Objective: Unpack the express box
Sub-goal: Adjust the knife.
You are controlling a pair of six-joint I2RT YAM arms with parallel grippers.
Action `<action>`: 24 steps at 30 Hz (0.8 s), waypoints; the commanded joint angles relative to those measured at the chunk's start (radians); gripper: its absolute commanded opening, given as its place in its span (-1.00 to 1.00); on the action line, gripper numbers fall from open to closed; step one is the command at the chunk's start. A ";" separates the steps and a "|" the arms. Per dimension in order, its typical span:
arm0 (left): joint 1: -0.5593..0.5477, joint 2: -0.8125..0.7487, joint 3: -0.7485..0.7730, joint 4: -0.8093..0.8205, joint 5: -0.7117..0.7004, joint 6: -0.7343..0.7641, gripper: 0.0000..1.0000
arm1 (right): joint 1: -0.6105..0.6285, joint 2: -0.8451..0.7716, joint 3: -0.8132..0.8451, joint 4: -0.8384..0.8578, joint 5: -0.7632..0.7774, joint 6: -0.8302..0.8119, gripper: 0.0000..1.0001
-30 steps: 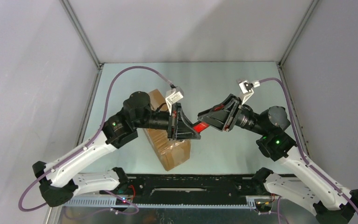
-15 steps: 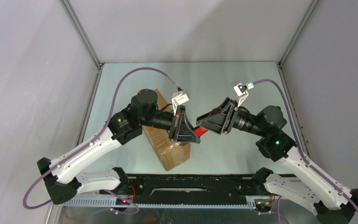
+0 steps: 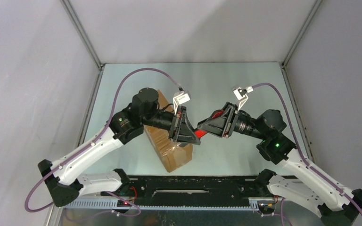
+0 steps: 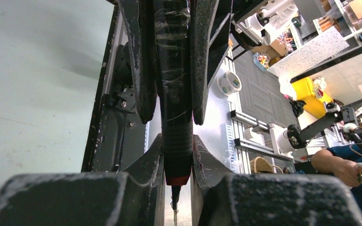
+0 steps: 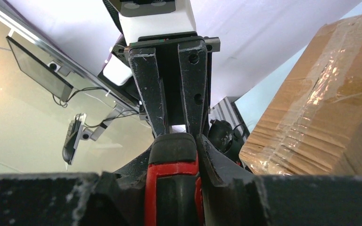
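The express box (image 3: 175, 153) is a brown cardboard carton with clear tape on it, lying on the table under my left forearm; the right wrist view shows its taped corner (image 5: 320, 108). Both grippers meet tip to tip above the table, just right of the box. A red and black hand tool (image 3: 199, 134) spans the gap between them. My left gripper (image 3: 196, 139) (image 4: 176, 141) is shut on its black, tape-wrapped end (image 4: 176, 94). My right gripper (image 3: 201, 128) (image 5: 176, 141) is shut on its red and black handle (image 5: 172, 188).
Grey enclosure walls with metal corner posts (image 3: 81, 33) stand around the pale green table (image 3: 217, 84). A black rail (image 3: 193, 188) runs along the near edge between the arm bases. Purple cables (image 3: 141, 71) loop over both arms.
My right gripper has come down a little, and about as much red shows between the grippers. The left wrist shifted slightly. The box has not moved.
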 commanded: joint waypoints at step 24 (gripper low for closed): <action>0.079 -0.021 0.221 -0.711 -0.765 -0.098 0.99 | 0.039 -0.375 -0.327 -0.186 0.537 0.204 -1.00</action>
